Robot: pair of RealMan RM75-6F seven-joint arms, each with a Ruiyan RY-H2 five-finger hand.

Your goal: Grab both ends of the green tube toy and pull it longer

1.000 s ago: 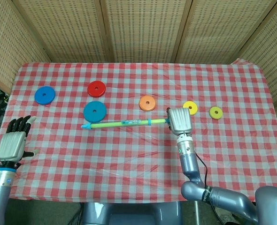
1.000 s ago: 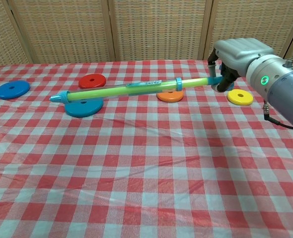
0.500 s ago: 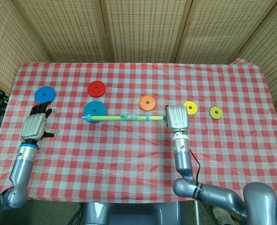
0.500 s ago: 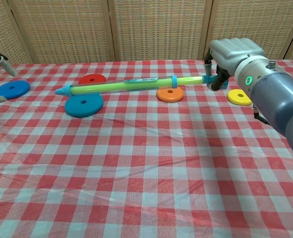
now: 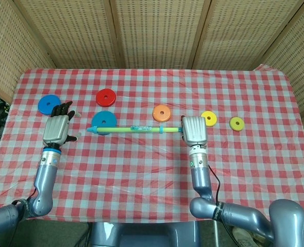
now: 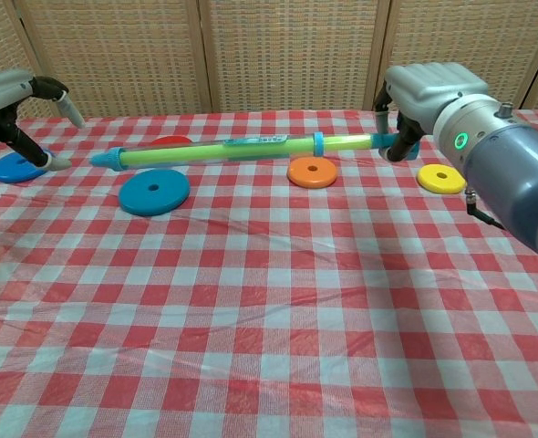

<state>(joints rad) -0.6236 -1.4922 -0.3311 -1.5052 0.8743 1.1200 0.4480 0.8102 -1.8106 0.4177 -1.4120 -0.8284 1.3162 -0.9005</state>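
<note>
The green tube toy (image 5: 134, 128) (image 6: 242, 149) has blue ends and a blue ring along it. It hangs level above the checked cloth. My right hand (image 5: 194, 130) (image 6: 429, 94) grips its right end. My left hand (image 5: 57, 127) (image 6: 18, 100) is open with fingers spread, a short way left of the tube's pointed blue left tip (image 5: 91, 131) (image 6: 106, 159), not touching it.
Flat discs lie on the red checked table (image 5: 141, 164): a blue disc (image 5: 49, 104) far left, a red disc (image 5: 105, 96), a teal disc (image 5: 104, 121) under the tube's left part, an orange disc (image 5: 161, 112), and two yellow discs (image 5: 208, 118) (image 5: 237, 123) at right.
My left hand has moved in from the table's left edge toward the tube's left tip. The right hand lifted the tube a little higher and levelled it.
</note>
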